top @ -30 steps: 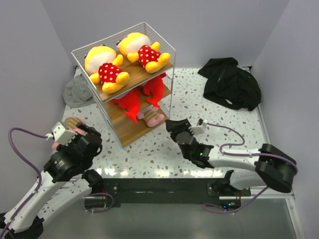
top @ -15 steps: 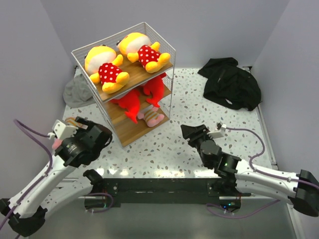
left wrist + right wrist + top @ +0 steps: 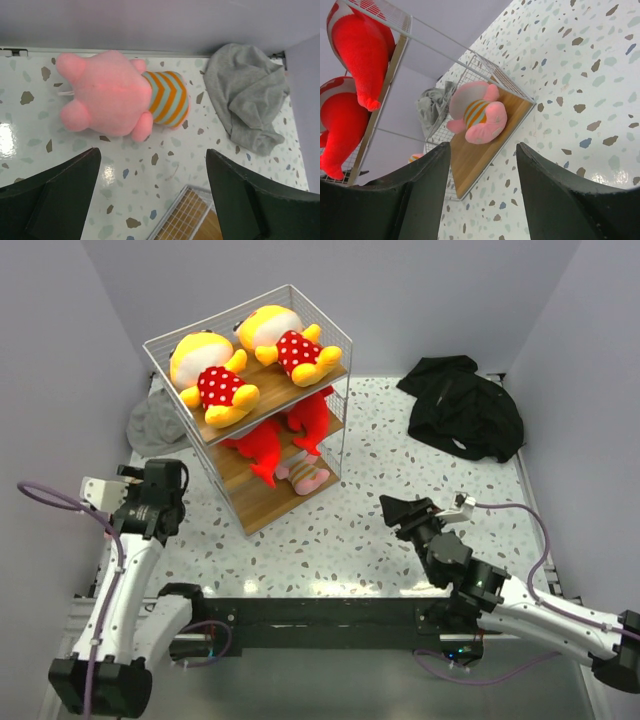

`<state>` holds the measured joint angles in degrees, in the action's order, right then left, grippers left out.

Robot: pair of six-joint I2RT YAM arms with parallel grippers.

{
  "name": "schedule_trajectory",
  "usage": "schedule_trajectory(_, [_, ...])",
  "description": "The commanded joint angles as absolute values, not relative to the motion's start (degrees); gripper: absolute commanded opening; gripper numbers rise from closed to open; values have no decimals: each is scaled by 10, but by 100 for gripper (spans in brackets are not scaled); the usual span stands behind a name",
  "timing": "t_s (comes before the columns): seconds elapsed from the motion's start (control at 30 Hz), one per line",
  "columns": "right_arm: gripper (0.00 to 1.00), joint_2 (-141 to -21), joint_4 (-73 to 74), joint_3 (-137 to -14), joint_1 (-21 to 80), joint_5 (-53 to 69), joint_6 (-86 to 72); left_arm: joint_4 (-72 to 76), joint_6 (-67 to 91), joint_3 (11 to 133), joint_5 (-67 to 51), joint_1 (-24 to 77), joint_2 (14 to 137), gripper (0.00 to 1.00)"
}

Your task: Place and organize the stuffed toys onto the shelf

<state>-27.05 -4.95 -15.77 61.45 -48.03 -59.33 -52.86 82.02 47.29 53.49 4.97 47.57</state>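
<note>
The shelf (image 3: pixel 325 335) stands at the back left. Two yellow dolls (image 3: pixel 215 375) lie on its top board and two red sharks (image 3: pixel 265 445) on the middle board. One pink striped toy (image 3: pixel 305 476) lies on the bottom board, and also shows in the right wrist view (image 3: pixel 477 112). A second pink striped toy (image 3: pixel 115 97) lies on the table by the left wall. My left gripper (image 3: pixel 152 152) is open and empty above it, and hides it in the top view (image 3: pixel 150 483). My right gripper (image 3: pixel 395 508) is open and empty, right of the shelf.
A grey cloth lies left of the shelf, close to the pink toy (image 3: pixel 247 100). A black cloth heap (image 3: pixel 465 405) lies at the back right. A corner of the shelf shows at the bottom of my left gripper's view.
My left arm has turned and moved over the pink toy by the left wall. My right arm has pulled back from the shelf toward the near right.
</note>
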Motion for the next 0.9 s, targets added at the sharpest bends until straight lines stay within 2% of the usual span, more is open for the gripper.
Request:
schedule_trajectory(0.0, [59,-244,-10,-152,617,-504,-576,-387,713,458,397,-72,542,91])
schedule_trajectory(0.13, [59,-232,-10,-149,617,-507,-564,-360,712,461,360,-148,593,94])
schedule_trajectory(0.4, [60,-245,-14,-153,617,-511,-544,-316,739,414,326,-202,668,96])
schedule_trajectory(0.53, [60,-236,-11,-156,617,-499,-526,-277,720,397,267,-246,704,88])
schedule_trajectory(0.63, [60,-222,-5,-154,617,-497,-526,-261,715,396,262,-254,708,54])
schedule_trajectory(0.67, [60,-213,-2,-153,616,-497,-526,-264,715,398,265,-255,705,39])
schedule_trajectory(0.73, [60,-205,-2,-157,617,-497,-520,-263,695,402,267,-254,690,26])
schedule_trajectory(0.77, [60,-200,11,-160,617,-496,-513,-261,686,409,265,-254,683,8])
schedule_trajectory(0.8, [60,-200,6,-163,616,-490,-499,-259,677,415,261,-255,668,1])
schedule_trajectory(0.87, [61,-203,-17,-178,616,-467,-432,-260,650,436,251,-254,648,0])
